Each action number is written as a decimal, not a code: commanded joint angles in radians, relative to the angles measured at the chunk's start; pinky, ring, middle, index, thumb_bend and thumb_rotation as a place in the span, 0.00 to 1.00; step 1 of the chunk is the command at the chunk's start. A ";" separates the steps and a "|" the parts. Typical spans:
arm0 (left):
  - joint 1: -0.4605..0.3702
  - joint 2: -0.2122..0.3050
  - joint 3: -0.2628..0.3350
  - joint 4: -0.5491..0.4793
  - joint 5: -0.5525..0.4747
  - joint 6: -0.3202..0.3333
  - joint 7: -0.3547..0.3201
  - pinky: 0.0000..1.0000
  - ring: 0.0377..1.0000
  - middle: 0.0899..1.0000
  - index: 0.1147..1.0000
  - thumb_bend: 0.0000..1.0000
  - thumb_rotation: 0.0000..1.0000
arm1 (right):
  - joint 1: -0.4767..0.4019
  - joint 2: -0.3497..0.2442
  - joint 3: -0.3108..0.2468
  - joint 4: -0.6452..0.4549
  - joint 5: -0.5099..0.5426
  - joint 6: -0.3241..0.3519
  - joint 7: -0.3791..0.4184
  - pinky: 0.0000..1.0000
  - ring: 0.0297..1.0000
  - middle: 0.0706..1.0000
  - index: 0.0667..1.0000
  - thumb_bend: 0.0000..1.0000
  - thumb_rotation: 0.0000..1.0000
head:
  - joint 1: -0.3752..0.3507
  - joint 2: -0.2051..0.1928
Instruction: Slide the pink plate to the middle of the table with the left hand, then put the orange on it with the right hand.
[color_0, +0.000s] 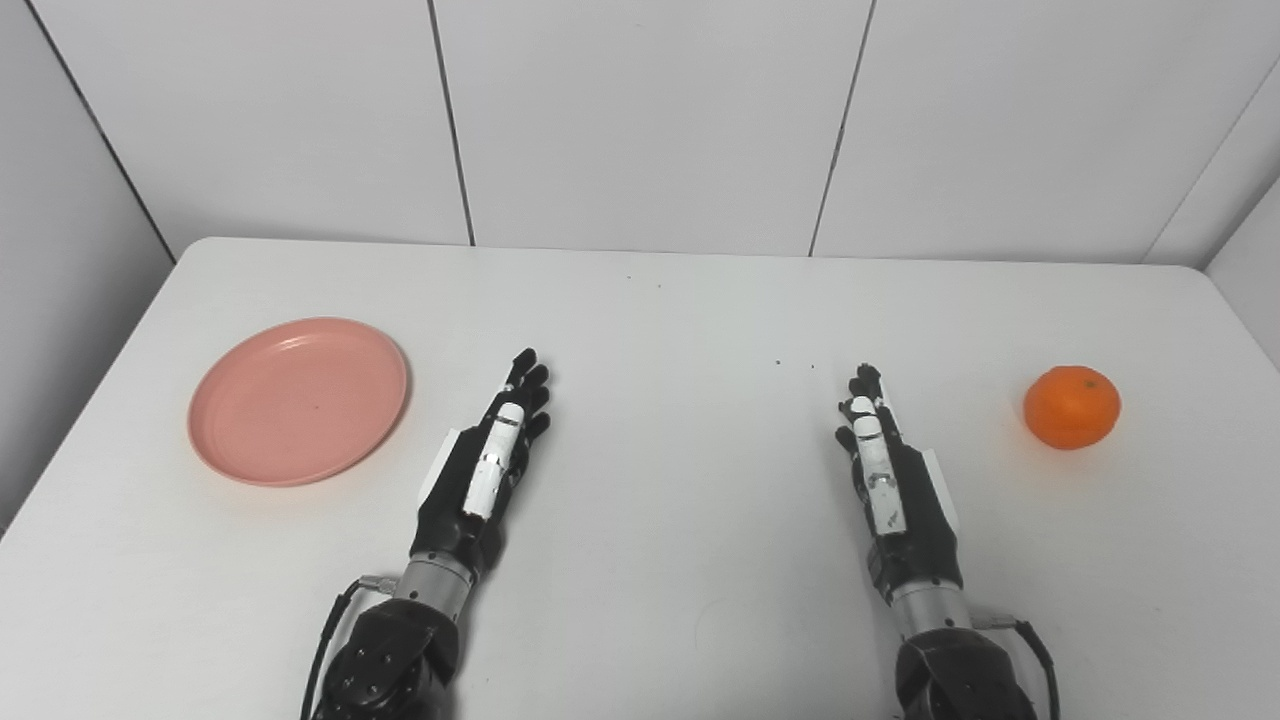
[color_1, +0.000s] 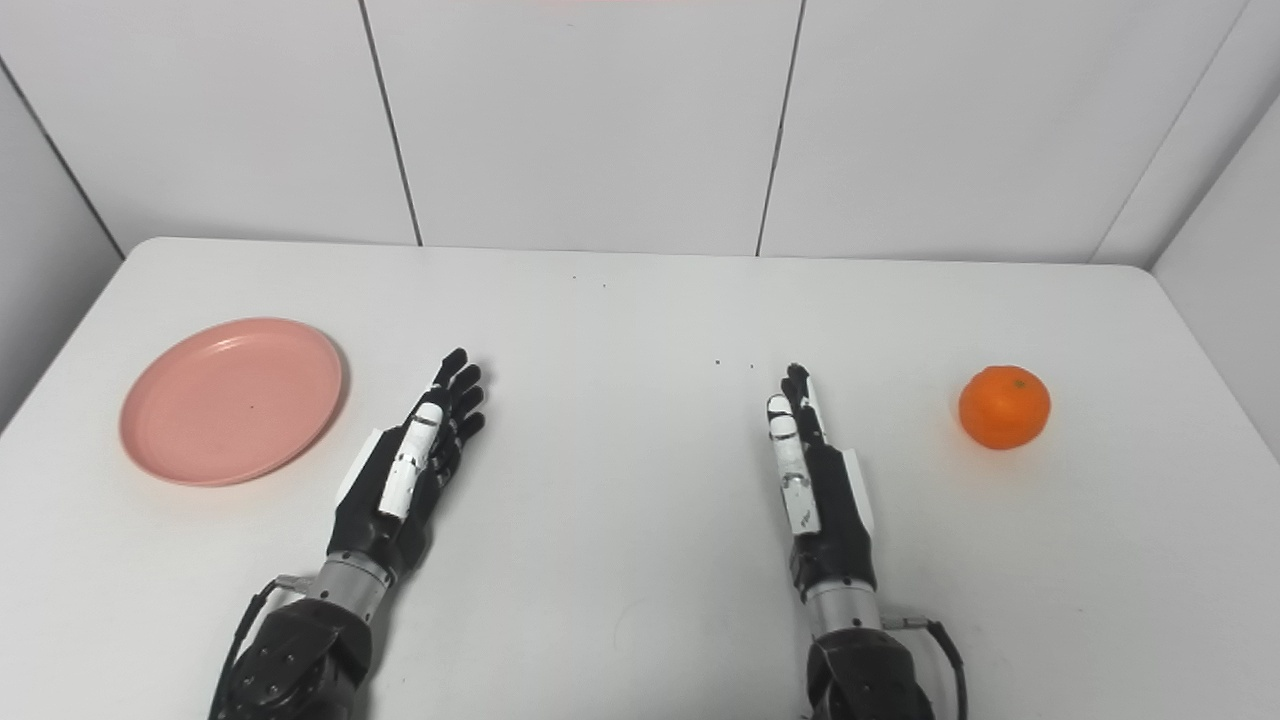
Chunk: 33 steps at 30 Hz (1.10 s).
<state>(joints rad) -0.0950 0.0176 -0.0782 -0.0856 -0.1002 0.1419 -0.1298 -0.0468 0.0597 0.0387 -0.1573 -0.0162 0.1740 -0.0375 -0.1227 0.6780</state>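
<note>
The pink plate (color_0: 298, 401) lies just outboard of the left hand (color_0: 483, 470), whose straight fingers hold nothing; the right hand (color_0: 893, 480), likewise empty with fingers extended, waits inboard of the orange (color_0: 1071, 407).

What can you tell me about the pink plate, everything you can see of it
The pink plate is round and shallow, with a low raised rim and a flat well, in a matte salmon pink that looks like plastic. It is empty and lies flat, right side up, on the left part of the white table. Nothing but the table touches it; the left hand, open, lies apart to its right.
</note>
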 joint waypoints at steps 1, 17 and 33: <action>-0.030 -0.006 -0.004 -0.014 0.009 -0.019 0.000 1.00 1.00 1.00 1.00 0.40 1.00 | -0.017 0.000 -0.001 -0.015 -0.001 0.013 0.003 0.98 0.99 1.00 1.00 0.19 1.00 | 0.001 0.000; -0.029 -0.009 -0.009 -0.015 0.014 -0.023 0.005 1.00 1.00 1.00 1.00 0.41 1.00 | -0.018 0.001 -0.004 -0.014 0.006 0.012 0.003 0.98 0.99 1.00 1.00 0.20 1.00 | 0.006 0.002; -0.029 -0.007 -0.011 -0.020 0.014 -0.022 0.000 1.00 1.00 1.00 1.00 0.40 1.00 | -0.015 -0.005 0.001 -0.019 0.010 0.014 0.012 0.98 0.99 1.00 1.00 0.19 1.00 | 0.007 -0.001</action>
<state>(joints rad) -0.0955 0.0177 -0.0847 -0.0859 -0.0890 0.1408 -0.1268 -0.0483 0.0575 0.0379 -0.1582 -0.0095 0.1773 -0.0364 -0.1166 0.6780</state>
